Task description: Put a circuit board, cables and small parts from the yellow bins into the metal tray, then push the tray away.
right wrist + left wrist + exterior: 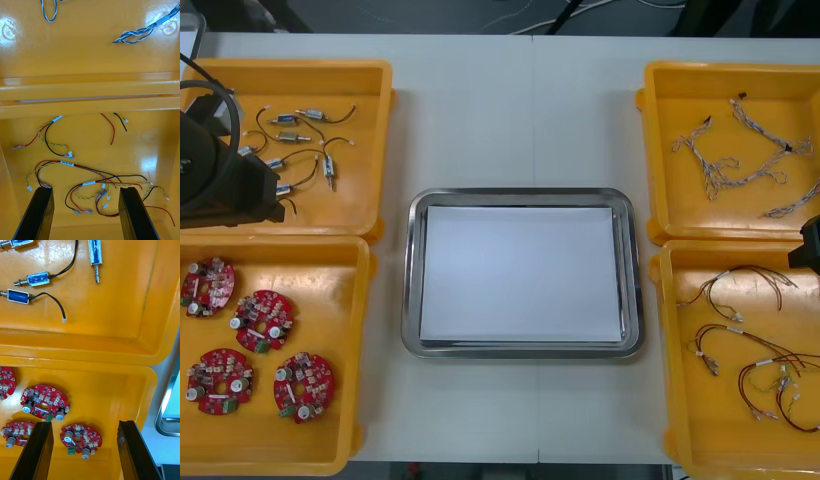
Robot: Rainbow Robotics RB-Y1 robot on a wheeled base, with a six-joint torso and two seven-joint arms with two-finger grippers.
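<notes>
The metal tray [412, 270], white inside, lies at mid-table with nothing in it. My left gripper [84, 424] is open, hovering over the near left bin [330, 440], which holds several round red circuit boards [262, 320]. One board [80, 438] lies between the fingers and another [45, 407] just beyond them. My right gripper [86, 189] is open above the near right bin [670, 400], over tangled red, yellow and black cables [90, 183]. The left arm [225, 170] shows at the table's left edge and the right arm [808, 245] at its right edge.
The far left bin [380, 100] holds small metal parts [295, 135] with black leads [35, 278]. The far right bin [655, 130] holds twisted blue and white cables [740, 150] [146, 30]. The tray's rim [168, 401] shows beside the left bin's corner.
</notes>
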